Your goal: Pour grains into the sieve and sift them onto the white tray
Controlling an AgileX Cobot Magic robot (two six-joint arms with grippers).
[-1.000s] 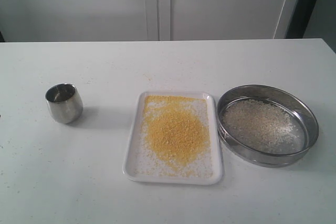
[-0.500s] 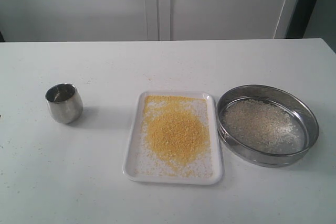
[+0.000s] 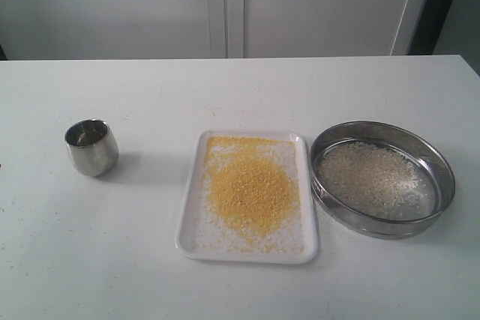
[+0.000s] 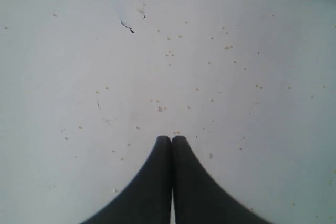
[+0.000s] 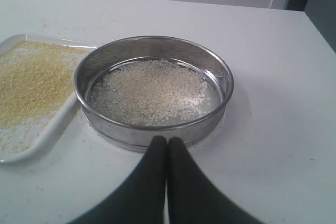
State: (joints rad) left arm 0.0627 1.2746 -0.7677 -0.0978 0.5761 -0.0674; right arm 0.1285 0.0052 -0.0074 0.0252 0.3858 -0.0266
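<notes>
Exterior: we judge the sifting done, yellow meal heaped on the white tray, whitish grains lying in the sieve just beside it. Left wrist: our left gripper, tips together, over speckled table. Right wrist: right gripper, closed and empty, facing the sieve

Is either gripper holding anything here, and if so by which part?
Nothing is held: the left gripper and the right gripper are both shut and empty.
</notes>
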